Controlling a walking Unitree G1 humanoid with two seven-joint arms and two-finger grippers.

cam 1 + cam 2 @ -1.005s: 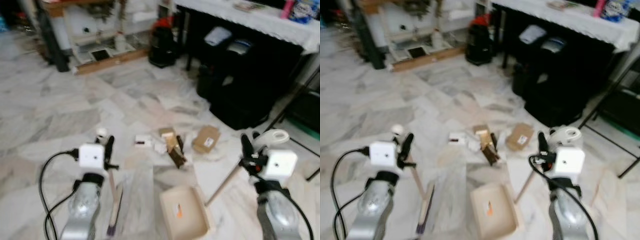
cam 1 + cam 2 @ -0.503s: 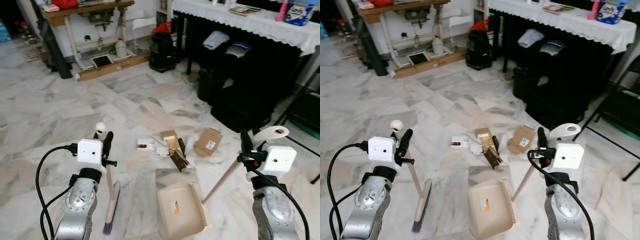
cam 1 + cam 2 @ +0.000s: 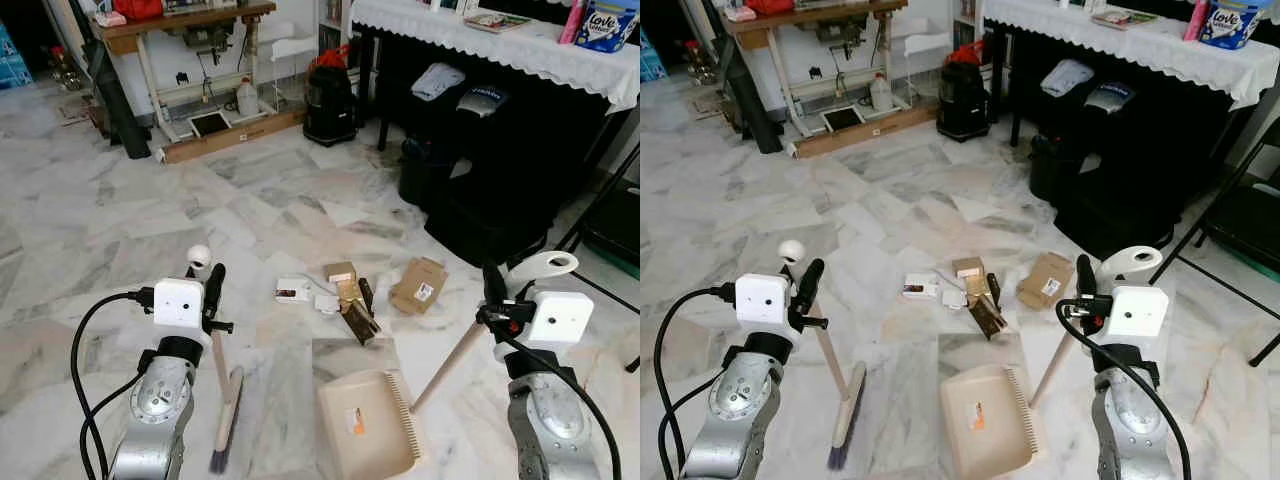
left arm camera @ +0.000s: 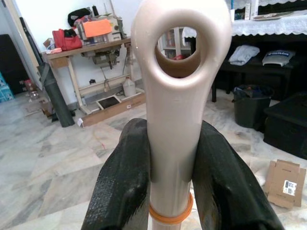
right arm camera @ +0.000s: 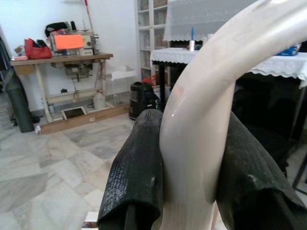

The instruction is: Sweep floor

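Observation:
My left gripper (image 3: 213, 288) is shut on the beige handle of a small broom (image 3: 226, 417), whose bristles touch the marble floor at the lower left. In the left wrist view the black fingers (image 4: 125, 182) squeeze that handle (image 4: 175, 105) just below its hanging loop. My right gripper (image 3: 493, 295) is shut on the long handle of a beige dustpan (image 3: 365, 420), which lies flat on the floor between the arms. Scattered litter lies just beyond the pan: a white packet (image 3: 293, 290), a brown wrapper (image 3: 355, 315) and a flattened cardboard box (image 3: 418, 285).
A black table with a white lace cloth (image 3: 500, 40) stands at the back right, with black bins (image 3: 485, 195) and a vacuum (image 3: 328, 100) beneath and beside it. A sewing-machine table (image 3: 190, 60) stands at the back left. Folding chair legs (image 3: 600, 210) are at far right.
The head camera has steadied and tilted slightly, sharpening the picture. Broom and dustpan have settled a little nearer the litter; both grips are unchanged.

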